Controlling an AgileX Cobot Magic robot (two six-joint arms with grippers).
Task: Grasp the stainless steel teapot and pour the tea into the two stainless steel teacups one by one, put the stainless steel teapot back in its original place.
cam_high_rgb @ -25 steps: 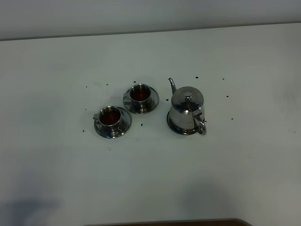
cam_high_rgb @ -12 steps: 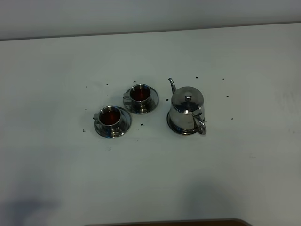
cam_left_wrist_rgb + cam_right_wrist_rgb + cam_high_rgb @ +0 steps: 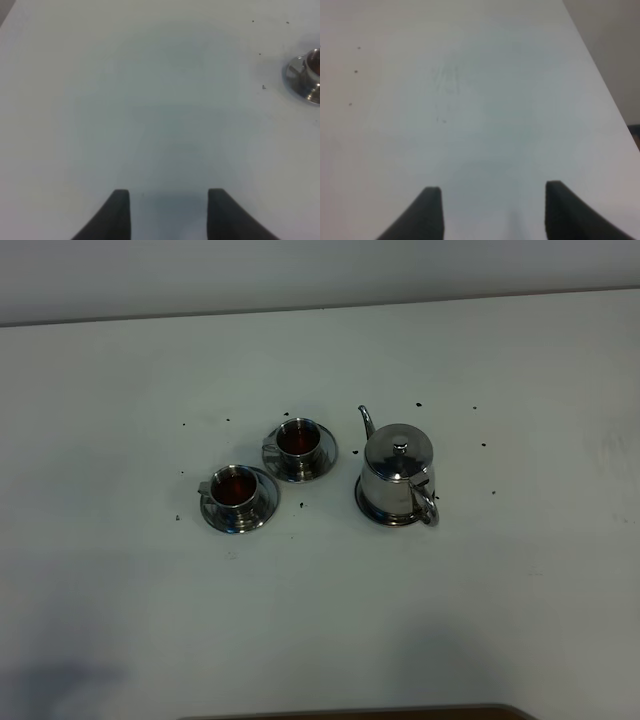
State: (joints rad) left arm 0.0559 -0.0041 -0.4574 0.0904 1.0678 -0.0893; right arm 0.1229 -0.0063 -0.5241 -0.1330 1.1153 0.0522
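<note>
Teapot (image 3: 397, 476) is upright on the white desk (image 3: 520, 620), right of centre in the high view, lid on, spout toward the far left, loop handle toward the near right. I see nothing gripping it and no arm in the high view at all. The two teacups sit to its left, each on its own saucer: far teacup (image 3: 297, 440) just beside the spout side of the pot, near teacup (image 3: 235, 487) further left and closer to me. The saucers look close together, can't tell if they touch. Both cups hold dark reddish tea (image 3: 236, 486). Small dark specks (image 3: 418, 403) are scattered on the desk around the set. My left tool (image 3: 169, 210) shows only as two dark fingertips spread apart over bare desk, nothing between them; a cup on its saucer (image 3: 306, 75) is cut off at the frame edge of that wrist view, well apart from the tips. My right tool (image 3: 492, 212) is likewise spread wide with nothing between the tips, over bare desk near the desk's edge, only a few specks in sight; the teapot isn't visible in that view. No brands, labels or legible writing on anything I can see.
</note>
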